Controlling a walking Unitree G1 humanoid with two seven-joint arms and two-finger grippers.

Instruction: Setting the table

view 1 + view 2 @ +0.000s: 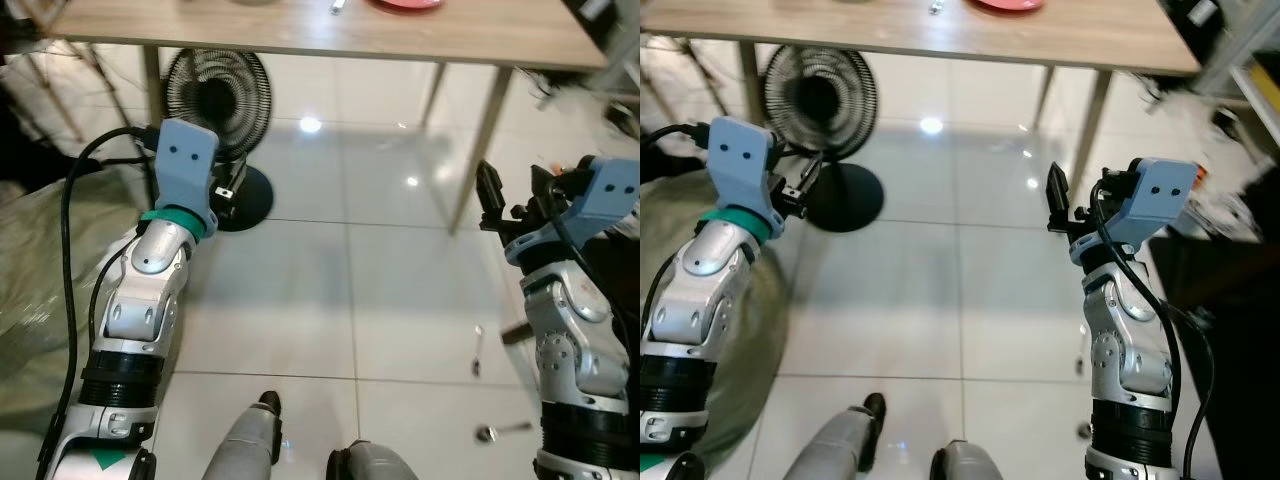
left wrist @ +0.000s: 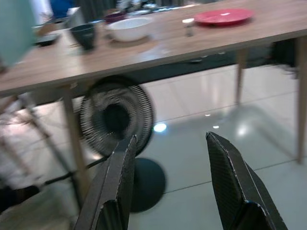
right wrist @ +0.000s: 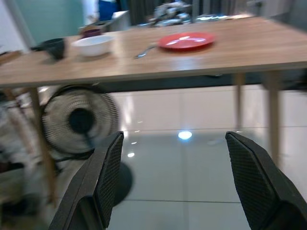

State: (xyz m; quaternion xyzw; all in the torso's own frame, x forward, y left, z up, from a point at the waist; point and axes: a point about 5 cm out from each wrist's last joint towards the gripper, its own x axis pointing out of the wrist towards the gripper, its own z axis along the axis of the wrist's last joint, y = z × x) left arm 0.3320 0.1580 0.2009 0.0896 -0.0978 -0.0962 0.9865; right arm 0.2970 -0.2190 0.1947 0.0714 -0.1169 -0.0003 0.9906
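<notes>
A wooden table (image 3: 240, 52) stands ahead of me. On it lie a red plate (image 3: 186, 41), a white bowl (image 3: 93, 45), a dark cup (image 2: 84, 36) and a fork (image 3: 144, 50) beside the plate. Two spoons lie on the floor tiles by my right side, one (image 1: 477, 352) farther off and one (image 1: 500, 431) nearer. My left gripper (image 2: 170, 187) is held up in front of me, open and empty, well short of the table. My right gripper (image 1: 515, 195) is raised at the same height, also open with nothing between its fingers.
A black standing fan (image 1: 215, 95) sits under the table's left part, its round base (image 1: 245, 200) close to my left gripper. A pale cloth heap (image 1: 30, 290) lies at the left. Table legs (image 1: 480, 150) stand ahead right. Dark clutter (image 1: 1230, 300) lines the right.
</notes>
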